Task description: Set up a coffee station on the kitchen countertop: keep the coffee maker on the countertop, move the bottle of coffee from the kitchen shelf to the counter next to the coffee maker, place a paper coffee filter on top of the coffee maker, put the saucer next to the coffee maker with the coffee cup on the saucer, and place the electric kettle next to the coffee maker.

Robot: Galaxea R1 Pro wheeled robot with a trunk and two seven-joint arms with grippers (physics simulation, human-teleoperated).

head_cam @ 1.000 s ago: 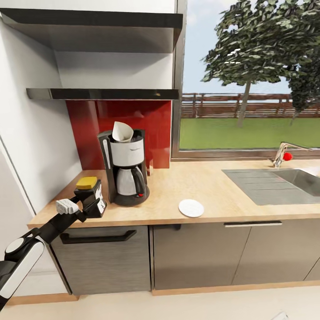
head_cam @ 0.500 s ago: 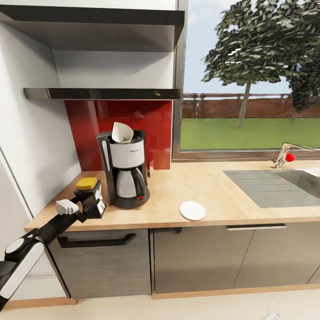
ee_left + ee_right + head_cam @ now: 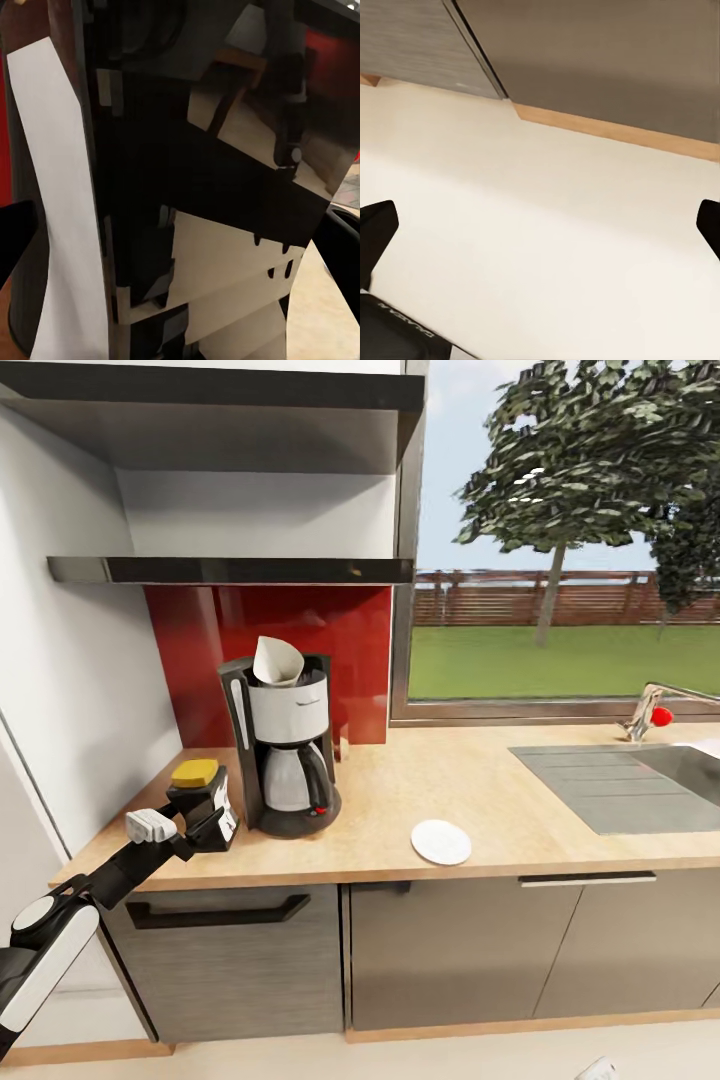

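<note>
The bottle of coffee (image 3: 203,800) (yellow cap) hangs in the air over the counter (image 3: 500,800) near its front edge, just beside the coffee maker (image 3: 285,750), pinched by the left gripper (image 3: 205,822) fingers. A paper filter (image 3: 277,660) tops the maker; the saucer (image 3: 441,841) sits well apart. The right gripper (image 3: 540,232) fingers hang spread above floor (image 3: 547,202).

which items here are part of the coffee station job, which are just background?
Job: coffee maker, paper coffee filter on top of it, bottle of coffee in the left tool, saucer.
Background: sink, tap, shelf.
</note>
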